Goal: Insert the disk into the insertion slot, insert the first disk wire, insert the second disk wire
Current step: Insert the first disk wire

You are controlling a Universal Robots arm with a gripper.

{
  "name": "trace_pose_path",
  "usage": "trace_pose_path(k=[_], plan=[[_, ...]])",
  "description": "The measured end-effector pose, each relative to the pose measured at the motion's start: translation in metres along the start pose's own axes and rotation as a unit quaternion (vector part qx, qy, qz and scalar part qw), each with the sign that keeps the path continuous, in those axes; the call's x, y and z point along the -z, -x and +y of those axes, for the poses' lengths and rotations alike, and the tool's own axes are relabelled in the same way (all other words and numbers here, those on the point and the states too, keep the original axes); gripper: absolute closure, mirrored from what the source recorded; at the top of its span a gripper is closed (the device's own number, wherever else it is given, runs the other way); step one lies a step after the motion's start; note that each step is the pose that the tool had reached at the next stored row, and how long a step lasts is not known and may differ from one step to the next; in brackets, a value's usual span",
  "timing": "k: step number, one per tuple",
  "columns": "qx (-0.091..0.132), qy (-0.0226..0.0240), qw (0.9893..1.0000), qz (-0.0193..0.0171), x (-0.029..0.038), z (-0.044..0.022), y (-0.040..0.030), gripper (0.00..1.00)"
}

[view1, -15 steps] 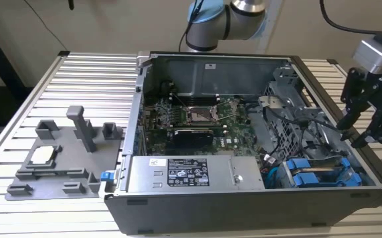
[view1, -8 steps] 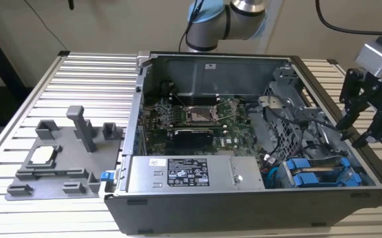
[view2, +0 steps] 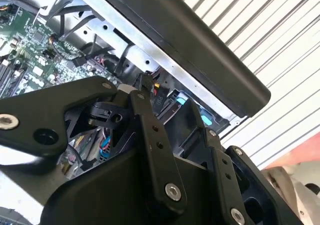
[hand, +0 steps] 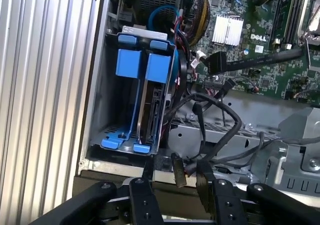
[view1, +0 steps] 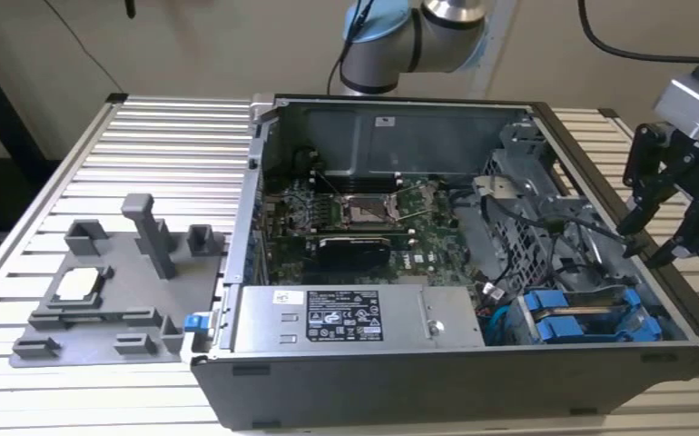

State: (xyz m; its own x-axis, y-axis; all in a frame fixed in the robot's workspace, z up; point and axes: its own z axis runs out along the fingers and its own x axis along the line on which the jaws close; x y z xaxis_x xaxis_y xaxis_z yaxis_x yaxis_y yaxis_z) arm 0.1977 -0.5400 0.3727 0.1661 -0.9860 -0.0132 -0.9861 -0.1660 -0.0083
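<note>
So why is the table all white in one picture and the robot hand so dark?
Second wrist view: strong light washes out the slatted table, and the black gripper sits shaded against it. First wrist view: softer light, the table looks grey.

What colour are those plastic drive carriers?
The drive carriers are bright blue, clearest in the first wrist view.
</note>
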Motion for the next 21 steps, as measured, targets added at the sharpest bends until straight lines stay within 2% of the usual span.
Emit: trace_pose_path(k=[4,8,10,18,20,21], plan=[[0.002,-0.0001,1.0000,-0.0007,0.0000,0.0004,-0.0005,0.53],[0.008,-0.0025,0.9999,-0.0076,0.0000,0.0026,-0.0013,0.53],[0.009,-0.0031,0.9999,-0.0094,-0.0001,0.0046,-0.0020,0.53],[0.009,-0.0032,0.9999,-0.0094,-0.0001,0.0049,-0.0023,0.56],[0.009,-0.0032,0.9999,-0.0094,0.0000,0.0049,-0.0023,0.68],[0.009,-0.0032,0.9999,-0.0092,0.0000,0.0049,-0.0023,0.68]])
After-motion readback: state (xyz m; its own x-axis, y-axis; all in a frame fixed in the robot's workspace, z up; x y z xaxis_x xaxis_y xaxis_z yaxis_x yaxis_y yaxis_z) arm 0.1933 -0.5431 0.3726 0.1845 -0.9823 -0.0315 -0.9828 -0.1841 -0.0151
